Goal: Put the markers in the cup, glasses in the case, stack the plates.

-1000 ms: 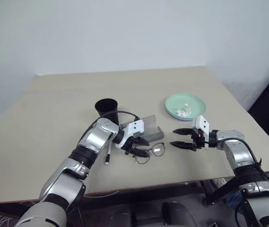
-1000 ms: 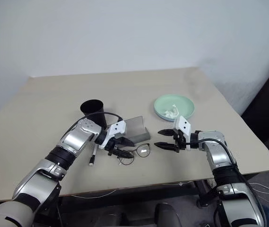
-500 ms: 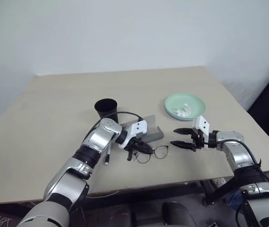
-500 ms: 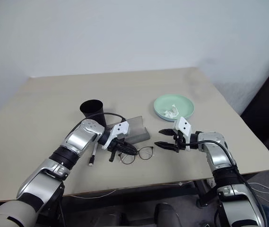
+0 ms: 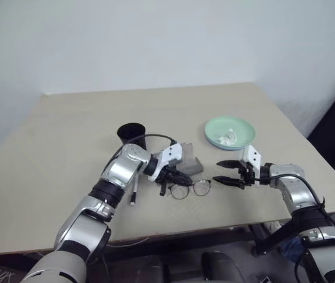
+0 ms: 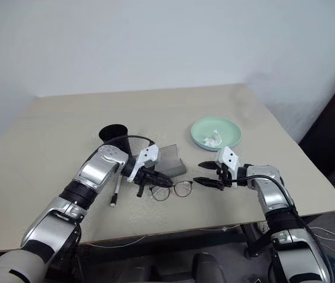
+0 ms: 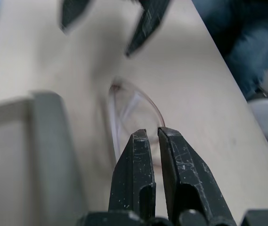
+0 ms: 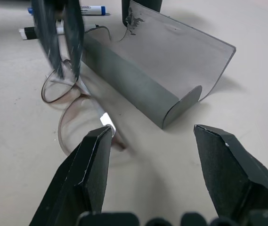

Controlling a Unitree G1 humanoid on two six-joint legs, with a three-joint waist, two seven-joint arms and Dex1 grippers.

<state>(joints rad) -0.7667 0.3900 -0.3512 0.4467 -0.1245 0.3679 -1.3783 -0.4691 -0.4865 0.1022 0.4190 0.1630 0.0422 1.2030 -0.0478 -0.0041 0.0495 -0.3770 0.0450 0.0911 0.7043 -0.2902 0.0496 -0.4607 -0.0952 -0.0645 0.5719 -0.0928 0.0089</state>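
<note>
One second back the left gripper stood open over the glasses — now its jaws are pinched on the frame, lifting it just in front of the open case, while the right gripper waits spread and empty.

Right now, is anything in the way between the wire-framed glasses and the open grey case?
Nothing visible. The left pincer is shut on the thin wire-framed glasses, right beside the open grey case.
</note>
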